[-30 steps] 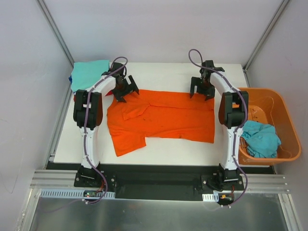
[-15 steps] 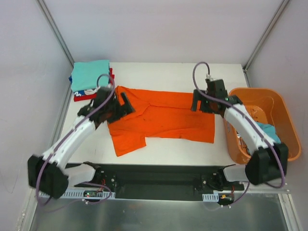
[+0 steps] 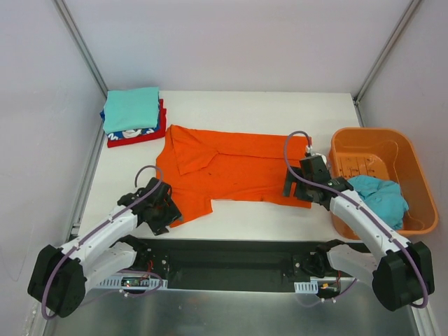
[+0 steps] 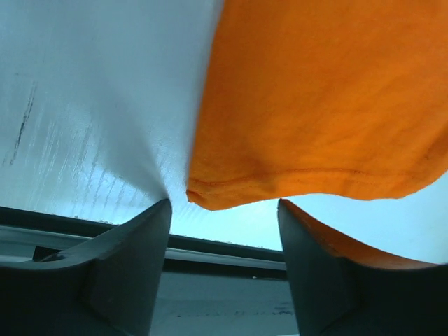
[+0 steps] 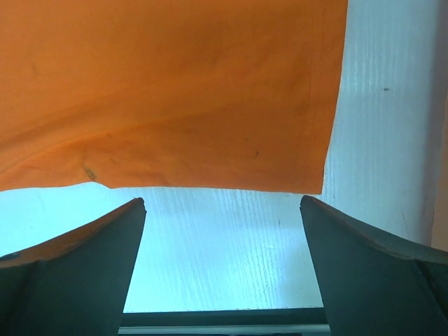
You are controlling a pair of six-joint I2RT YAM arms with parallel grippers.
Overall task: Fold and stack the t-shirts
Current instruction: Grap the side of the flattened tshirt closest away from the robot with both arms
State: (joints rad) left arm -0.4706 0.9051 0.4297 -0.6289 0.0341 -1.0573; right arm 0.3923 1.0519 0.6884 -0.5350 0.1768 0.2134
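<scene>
The bright orange t-shirt lies spread flat on the white table. My left gripper is open, low at the shirt's near left corner; in the left wrist view the hem corner lies just ahead of the gap between my fingers. My right gripper is open at the shirt's near right corner; the right wrist view shows the hem edge just ahead of my fingers. A folded stack with a teal t-shirt on top, patterned and red ones under it, sits at the far left. Another teal t-shirt lies in the basket.
The rigid orange plastic basket stands at the table's right edge, close to my right arm. The table's near edge and the black rail run just behind both grippers. Grey walls enclose the table.
Both arms have swung from the shirt's far edge down to its near edge, the left to the near left corner, the right to the near right corner. The shirt lies where it was.
</scene>
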